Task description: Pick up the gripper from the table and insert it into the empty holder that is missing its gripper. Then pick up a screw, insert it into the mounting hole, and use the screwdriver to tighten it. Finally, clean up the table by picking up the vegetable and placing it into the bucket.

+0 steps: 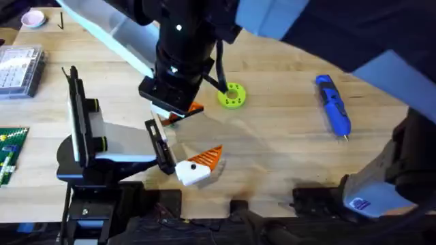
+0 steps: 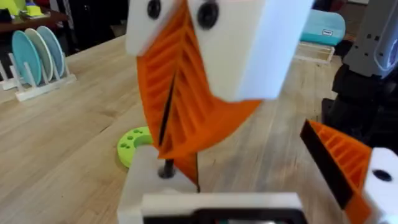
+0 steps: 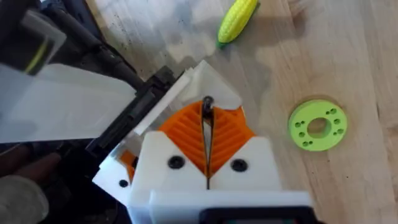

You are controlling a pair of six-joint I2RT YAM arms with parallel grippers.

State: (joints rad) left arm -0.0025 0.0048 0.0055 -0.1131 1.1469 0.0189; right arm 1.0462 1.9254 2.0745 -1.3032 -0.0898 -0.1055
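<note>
My right gripper [image 3: 207, 115] reaches across the middle and is shut on a small dark screw [image 3: 207, 102] between its orange ribbed pads. The screw [image 2: 166, 168] touches the white holder [image 2: 146, 186], one finger of my open left gripper [image 1: 204, 133]. The mounting hole is covered by the screw. The other left finger carries an orange tip [image 2: 339, 158]. I cannot tell whether the loose gripper sits in the holder. The yellow vegetable [image 3: 237, 18] lies on the wood beyond the right gripper. The blue screwdriver [image 1: 334, 105] lies at the right. The bucket is out of view.
A green disc [image 1: 232, 96] lies just right of the grippers. A clear plastic box [image 1: 20, 68] and a green studded plate [image 1: 10, 146] sit at the left edge. A rack of plates [image 2: 34, 56] stands farther off.
</note>
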